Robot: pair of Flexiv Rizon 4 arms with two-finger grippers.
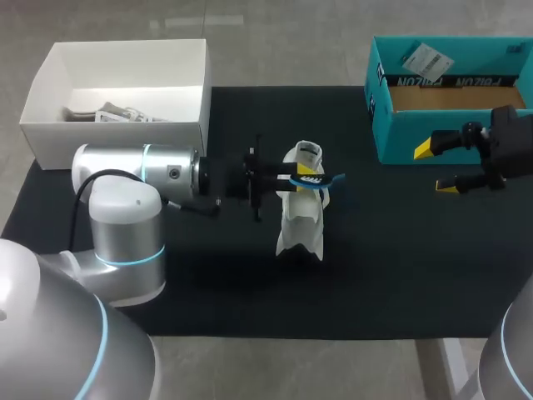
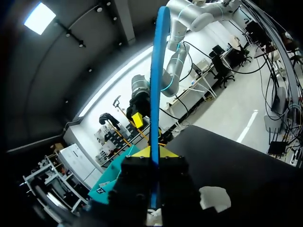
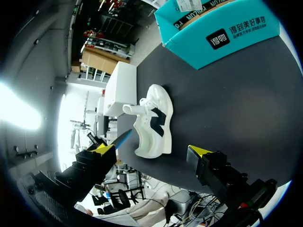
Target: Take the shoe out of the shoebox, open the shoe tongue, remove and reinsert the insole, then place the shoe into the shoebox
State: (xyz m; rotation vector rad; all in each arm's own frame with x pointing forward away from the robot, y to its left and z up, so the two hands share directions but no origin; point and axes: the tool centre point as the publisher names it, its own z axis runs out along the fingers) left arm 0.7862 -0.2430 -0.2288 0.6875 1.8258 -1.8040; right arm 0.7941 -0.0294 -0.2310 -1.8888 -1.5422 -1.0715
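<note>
On the table's (image 1: 400,275) middle sits the white shoe (image 1: 301,221). Just above it the left pincer (image 1: 306,177) pinches the thin blue insole (image 2: 159,71), which looks light and bendy, best held by one end. The right pincer (image 1: 435,167) hangs open by the shoebox (image 1: 400,135).

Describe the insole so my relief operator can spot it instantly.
On the black mat, find the white shoe at its middle. Over it, the left pincer grips the insole between its yellow tips: a thin, bright blue strip, where the shoe below is mostly white.
</note>
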